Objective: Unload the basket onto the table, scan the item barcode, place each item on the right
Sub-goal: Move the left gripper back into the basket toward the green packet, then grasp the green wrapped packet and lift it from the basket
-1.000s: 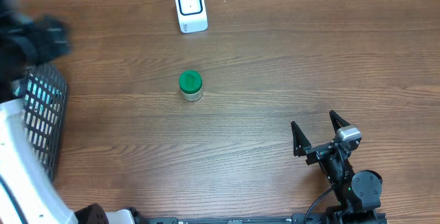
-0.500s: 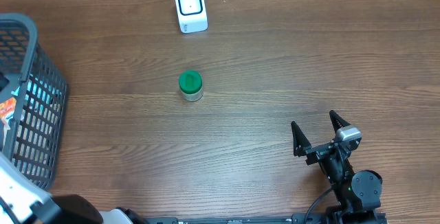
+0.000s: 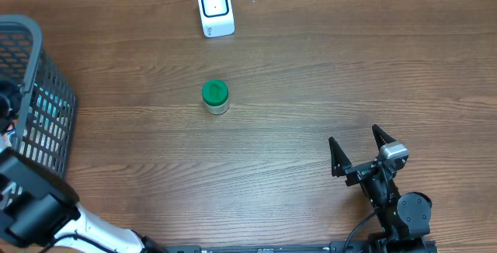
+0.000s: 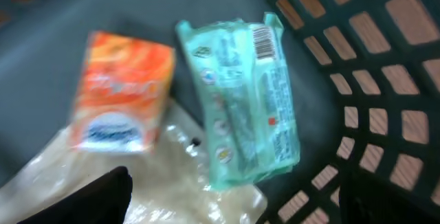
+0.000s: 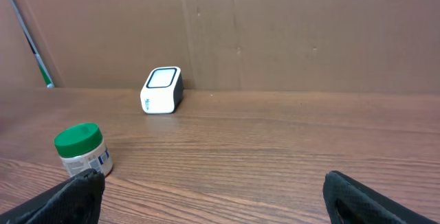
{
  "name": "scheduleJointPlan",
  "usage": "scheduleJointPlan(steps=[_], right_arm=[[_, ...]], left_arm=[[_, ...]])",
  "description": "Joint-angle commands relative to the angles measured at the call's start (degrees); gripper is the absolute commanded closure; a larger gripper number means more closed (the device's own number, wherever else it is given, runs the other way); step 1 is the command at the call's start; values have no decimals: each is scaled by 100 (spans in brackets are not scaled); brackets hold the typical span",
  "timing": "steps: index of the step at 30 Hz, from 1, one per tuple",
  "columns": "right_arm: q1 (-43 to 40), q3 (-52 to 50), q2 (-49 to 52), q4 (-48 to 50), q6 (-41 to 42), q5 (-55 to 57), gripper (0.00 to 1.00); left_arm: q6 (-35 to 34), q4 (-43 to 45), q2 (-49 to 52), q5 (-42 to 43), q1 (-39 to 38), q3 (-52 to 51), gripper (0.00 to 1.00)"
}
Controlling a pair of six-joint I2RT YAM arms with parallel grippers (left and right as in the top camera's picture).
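While left tool [image 4: 240, 200] hovers over teal packet [image 4: 240, 100], right tool [image 3: 354, 138] spread

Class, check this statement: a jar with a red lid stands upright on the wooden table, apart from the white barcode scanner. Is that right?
Not quite. The jar has a green lid, not a red one, as the overhead view shows. The rest holds: it stands upright on the wooden table, apart from the white barcode scanner.
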Motion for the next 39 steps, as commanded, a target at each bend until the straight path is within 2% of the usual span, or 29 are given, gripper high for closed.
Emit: scheduleJointPlan(steps=[1, 7, 14, 18, 21, 25, 32, 39], right_arm=[[-26, -59, -55, 24, -26, -28, 0], [-26, -59, -55, 24, -26, -28, 0], [-26, -59, -55, 24, -26, -28, 0], [-26, -59, -55, 24, -26, -28, 0], [-26, -59, -55, 24, -26, -28, 0], [-26, -59, -55, 26, -26, -28, 0], [-28, -59, -55, 24, -26, -28, 0], [-26, -59, -55, 24, -26, -28, 0]], left_arm=[[-2, 284, 378, -404, -326, -31, 20], [-262, 748, 1036, -577, -501, -31, 22], [-262, 1016, 1460, -581, -664, -33, 34], [-258, 1029, 1545, -658, -667, -33, 49], [-232, 999, 1567, -778, -667, -33, 73], [-212, 914, 1561, -874, -667, -31, 96], [-168, 483, 1537, -883, -667, 212, 96], [-173, -492, 1473, -874, -660, 1209, 96]])
